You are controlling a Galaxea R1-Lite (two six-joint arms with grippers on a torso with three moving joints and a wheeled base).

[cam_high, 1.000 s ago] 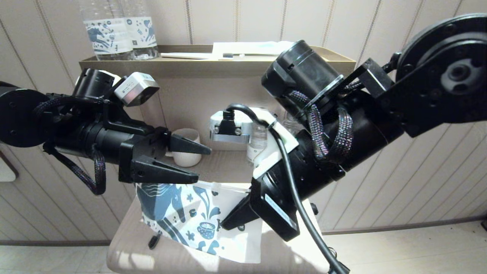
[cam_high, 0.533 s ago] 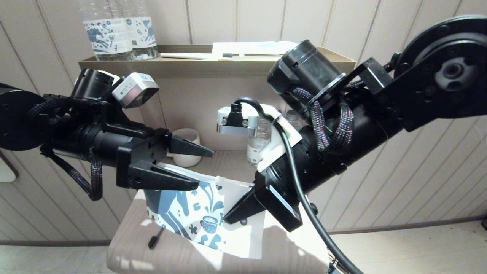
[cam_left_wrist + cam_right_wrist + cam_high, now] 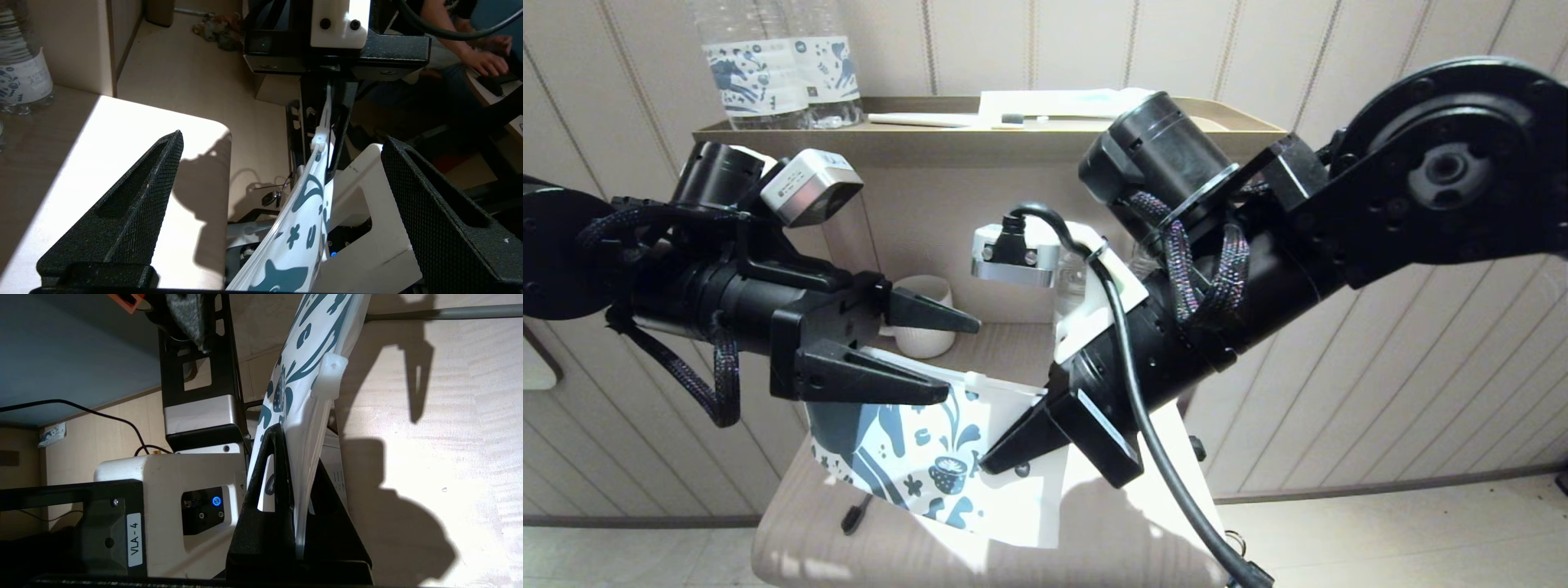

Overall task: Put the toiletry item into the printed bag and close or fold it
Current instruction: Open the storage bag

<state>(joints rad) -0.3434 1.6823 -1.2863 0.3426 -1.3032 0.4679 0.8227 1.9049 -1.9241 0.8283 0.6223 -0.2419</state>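
Note:
The printed bag, white with a dark-blue horse, hangs tilted above the table. My right gripper is shut on its right upper corner, seen too in the right wrist view with the bag rising from the jaws and its white zip slider close by. My left gripper stands open at the bag's left upper edge. In the left wrist view the bag runs between the spread left fingers without touching them. The toothbrush lies on the table, mostly hidden behind the bag; its grey handle shows.
A white cup and a small clear bottle stand behind the bag. On the upper shelf are two horse-labelled bottles, a white toothbrush and a flat packet. The table's front edge is near.
The right gripper kept hold of the bag and shifted it slightly left toward the left gripper. The bag's upper edge now lies between the open left fingers. The left arm barely moved.

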